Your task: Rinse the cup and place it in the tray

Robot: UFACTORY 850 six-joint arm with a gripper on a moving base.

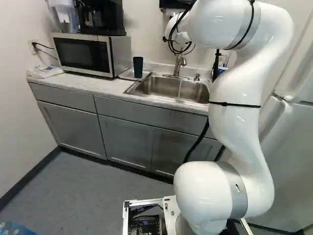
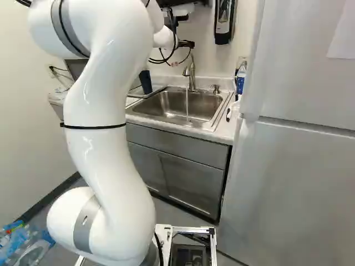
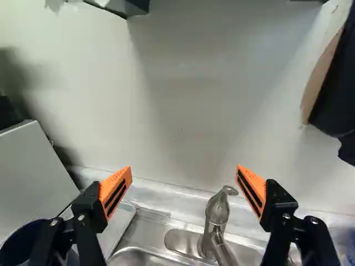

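Observation:
In the right base view my gripper (image 2: 186,44) hangs near the wall above the faucet (image 2: 191,75). In the wrist view the gripper (image 3: 184,176) stands open, fingers wide apart with nothing between them; the faucet (image 3: 216,216) shows below that gap. A dark blue cup (image 1: 138,67) stands on the tray (image 1: 128,75) left of the sink (image 1: 164,87), between microwave and basin. Part of the cup (image 3: 22,244) shows beyond one finger, apart from the pads. A thin stream of water (image 2: 187,105) falls into the basin.
A microwave (image 1: 83,55) with a coffee maker (image 1: 101,18) on top stands left of the tray. Right of the sink are a soap pump (image 2: 215,88), a blue container (image 2: 240,80) and the fridge (image 2: 299,166). A black dispenser (image 2: 224,22) hangs on the wall.

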